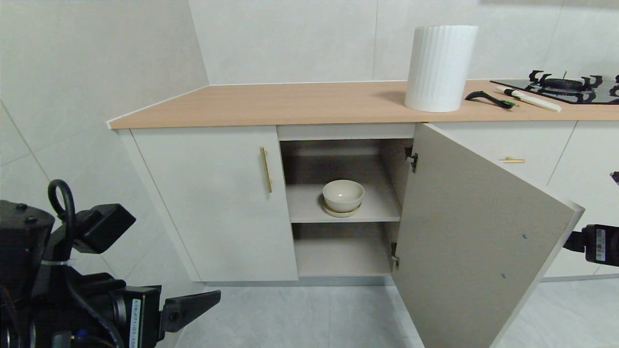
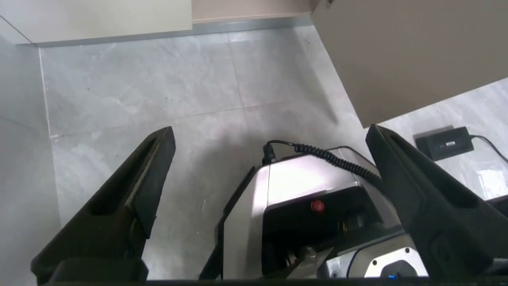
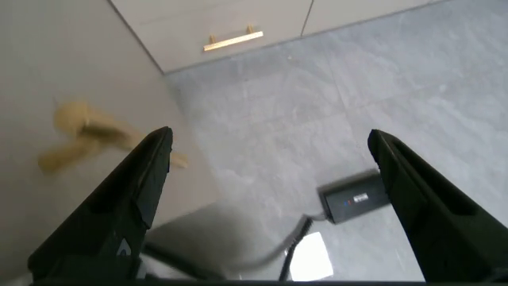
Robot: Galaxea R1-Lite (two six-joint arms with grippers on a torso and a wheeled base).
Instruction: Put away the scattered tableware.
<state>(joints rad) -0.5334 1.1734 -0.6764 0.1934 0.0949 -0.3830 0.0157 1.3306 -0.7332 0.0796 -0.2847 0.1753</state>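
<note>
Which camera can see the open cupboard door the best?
The head view: the open cupboard door is seen nearly whole there, swung out on its hinges. The left wrist view catches just a piece of it above the floor. The right wrist view sees its outer side close up, with a blurry gold handle.

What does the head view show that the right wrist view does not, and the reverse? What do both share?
Head view alone: a bowl on a plate on the cabinet's middle shelf, and a white ribbed container on the countertop. Right wrist view alone: a gold handle on the outer face of the cabinet door, and a black box on the floor. Both: the open cabinet door and the floor.
</note>
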